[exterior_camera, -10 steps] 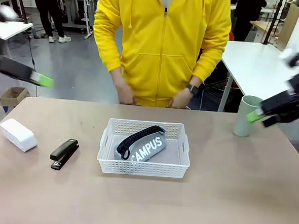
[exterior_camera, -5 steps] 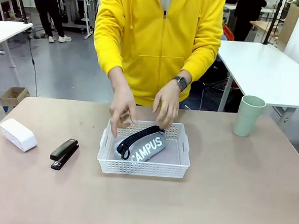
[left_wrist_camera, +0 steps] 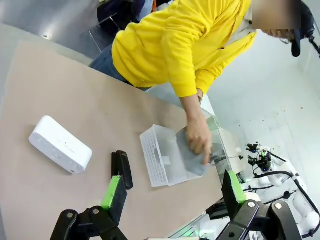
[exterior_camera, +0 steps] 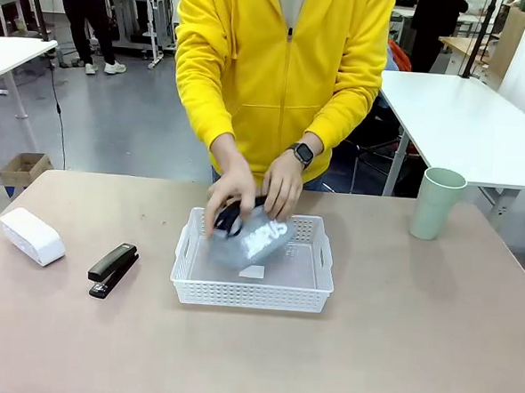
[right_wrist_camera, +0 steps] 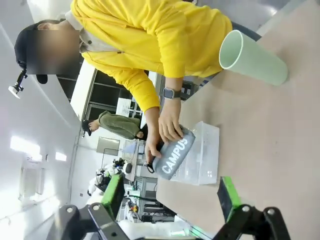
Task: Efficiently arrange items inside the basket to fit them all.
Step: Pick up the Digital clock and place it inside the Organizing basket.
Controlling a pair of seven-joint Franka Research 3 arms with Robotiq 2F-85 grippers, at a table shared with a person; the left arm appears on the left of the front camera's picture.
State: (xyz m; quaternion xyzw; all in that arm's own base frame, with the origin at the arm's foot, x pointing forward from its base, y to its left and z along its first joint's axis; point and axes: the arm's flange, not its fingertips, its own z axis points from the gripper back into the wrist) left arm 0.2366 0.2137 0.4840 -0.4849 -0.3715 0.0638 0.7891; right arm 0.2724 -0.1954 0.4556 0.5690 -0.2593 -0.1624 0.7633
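Observation:
A person in a yellow hoodie holds the grey "CAMPUS" pouch (exterior_camera: 256, 236) in both hands, lifted and tilted over the far half of the white lattice basket (exterior_camera: 252, 296). The white rounded box (exterior_camera: 31, 236) and the black stapler (exterior_camera: 113, 269) lie on the table left of the basket. The pale green cup (exterior_camera: 437, 203) stands upright at the far right. My left gripper (left_wrist_camera: 172, 192) is open and high, facing the box (left_wrist_camera: 60, 145), stapler (left_wrist_camera: 123, 169) and basket (left_wrist_camera: 152, 160). My right gripper (right_wrist_camera: 170, 197) is open and empty, facing the cup (right_wrist_camera: 252, 58) and the pouch (right_wrist_camera: 172, 152).
The person stands at the far edge, with forearms over the basket's far rim. A white table (exterior_camera: 463, 120) stands behind on the right, and a cardboard box (exterior_camera: 23, 169) sits on the floor at the back left. Bare tabletop lies in front of the basket and to its right.
Both arms have pulled out of the front view. The person's hands came down to the basket and lifted the pouch off its floor, tilting it up.

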